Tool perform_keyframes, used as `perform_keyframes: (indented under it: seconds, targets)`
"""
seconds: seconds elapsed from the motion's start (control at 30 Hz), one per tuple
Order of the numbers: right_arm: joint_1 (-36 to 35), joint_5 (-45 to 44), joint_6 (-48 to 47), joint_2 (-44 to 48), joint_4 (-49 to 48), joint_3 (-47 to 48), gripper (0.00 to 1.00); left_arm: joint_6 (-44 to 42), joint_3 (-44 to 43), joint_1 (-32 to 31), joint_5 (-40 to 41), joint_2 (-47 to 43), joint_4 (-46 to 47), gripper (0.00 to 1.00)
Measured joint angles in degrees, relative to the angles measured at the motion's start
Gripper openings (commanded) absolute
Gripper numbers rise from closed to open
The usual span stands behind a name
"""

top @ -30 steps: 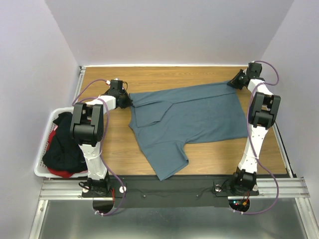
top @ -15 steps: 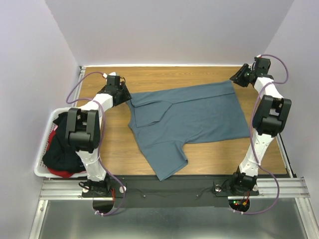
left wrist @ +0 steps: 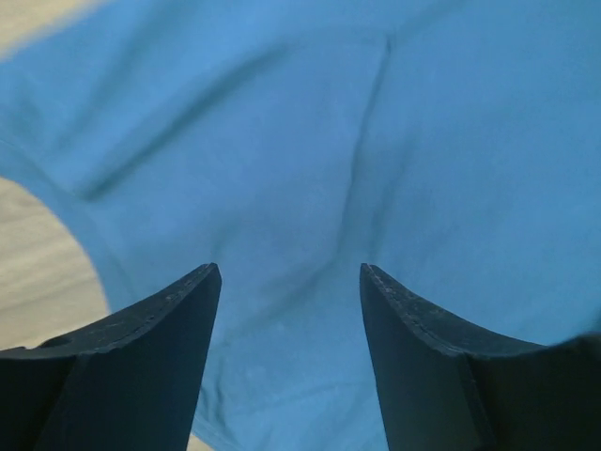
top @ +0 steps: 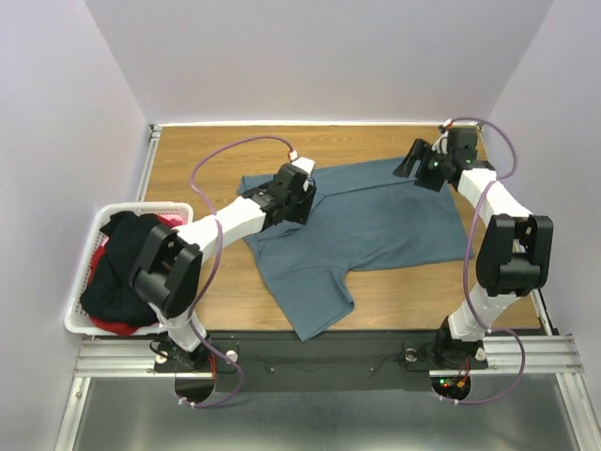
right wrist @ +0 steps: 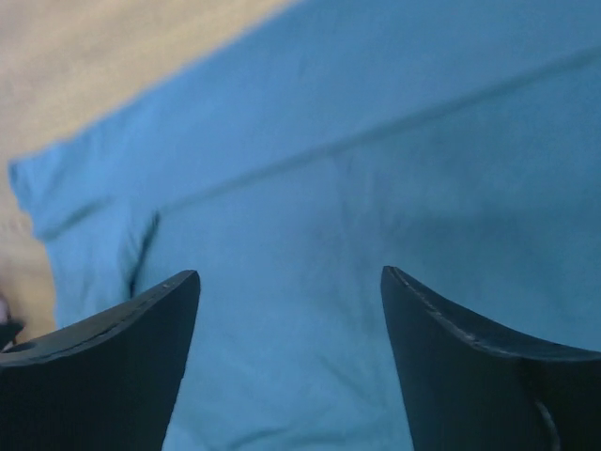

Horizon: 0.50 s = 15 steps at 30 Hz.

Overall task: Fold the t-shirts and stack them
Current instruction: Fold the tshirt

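Note:
A slate blue-grey t-shirt [top: 376, 221] lies spread across the wooden table, one sleeve pointing toward the near edge. My left gripper [top: 302, 199] hovers over the shirt's left shoulder area. It is open, with only cloth [left wrist: 282, 141] showing below the gap [left wrist: 289, 272]. My right gripper [top: 414, 161] is above the shirt's far right part, also open [right wrist: 289, 274], with bare fabric [right wrist: 376, 188] beneath it. A black t-shirt [top: 122, 272] and a red-pink one [top: 113, 326] lie bunched in the basket on the left.
The white lattice basket [top: 80, 324] sits at the table's left near corner. Bare wood [top: 216, 277] lies between it and the shirt. Walls enclose the table on the left, far and right sides.
Both grippers opened and let go of the shirt's far corners. The left one swung right over the shirt and the right one moved left over it. The shirt lies still.

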<state>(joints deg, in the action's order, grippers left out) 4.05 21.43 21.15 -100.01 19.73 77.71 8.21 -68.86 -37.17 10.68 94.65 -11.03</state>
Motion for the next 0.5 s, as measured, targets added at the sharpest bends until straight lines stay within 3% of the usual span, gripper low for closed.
perform_keyframes:
  seconds: [0.23,0.5]
  targets:
    - [-2.2,0.0,-0.2,5.7,1.7,-11.4,0.91,-3.0,-0.5,-1.5,0.5,9.0,-4.4,0.58]
    - [-2.1,-0.6,-0.2,12.4,2.3,-16.7,0.91,-4.7,-5.9,-1.5,0.5,14.0,-6.4,0.53]
